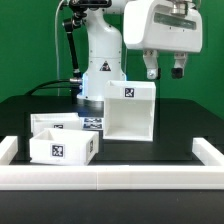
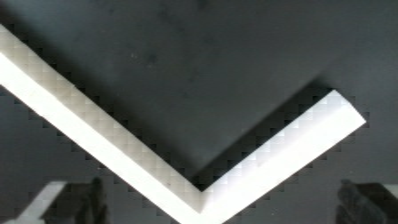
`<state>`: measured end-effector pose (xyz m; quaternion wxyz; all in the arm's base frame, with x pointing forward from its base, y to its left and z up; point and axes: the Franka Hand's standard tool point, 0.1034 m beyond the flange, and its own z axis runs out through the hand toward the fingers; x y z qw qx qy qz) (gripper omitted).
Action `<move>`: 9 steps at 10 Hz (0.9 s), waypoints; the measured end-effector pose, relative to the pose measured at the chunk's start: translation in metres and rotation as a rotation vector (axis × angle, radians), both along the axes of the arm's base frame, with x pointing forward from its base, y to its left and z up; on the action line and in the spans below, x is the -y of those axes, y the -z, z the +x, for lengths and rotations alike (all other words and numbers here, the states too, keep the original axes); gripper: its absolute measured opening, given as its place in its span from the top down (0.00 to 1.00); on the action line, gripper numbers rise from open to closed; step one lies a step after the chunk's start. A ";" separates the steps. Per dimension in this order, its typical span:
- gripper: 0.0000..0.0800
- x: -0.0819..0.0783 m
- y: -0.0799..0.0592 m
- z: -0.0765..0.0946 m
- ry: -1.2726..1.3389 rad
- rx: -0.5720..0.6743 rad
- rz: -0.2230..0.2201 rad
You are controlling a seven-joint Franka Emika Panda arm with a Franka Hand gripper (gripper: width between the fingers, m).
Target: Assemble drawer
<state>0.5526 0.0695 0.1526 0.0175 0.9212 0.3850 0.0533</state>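
A tall white open box, the drawer's case, stands upright on the black table with a marker tag on its top front. A lower white drawer tray with tags sits at the exterior view's left of it. My gripper hangs above a corner of the table's white border, open and empty. In the wrist view that corner of the border shows as a white V below my gripper. The dark fingers stand wide apart on either side of that corner and touch nothing.
A white raised border runs along the table's front and sides. The robot's base stands behind the case. A small flat piece with tags lies between the base and the tray.
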 end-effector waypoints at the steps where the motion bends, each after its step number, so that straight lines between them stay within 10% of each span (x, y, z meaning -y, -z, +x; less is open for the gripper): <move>1: 0.19 0.000 0.000 0.000 0.000 0.000 0.000; 9: 0.19 0.010 0.004 -0.022 0.216 -0.020 0.031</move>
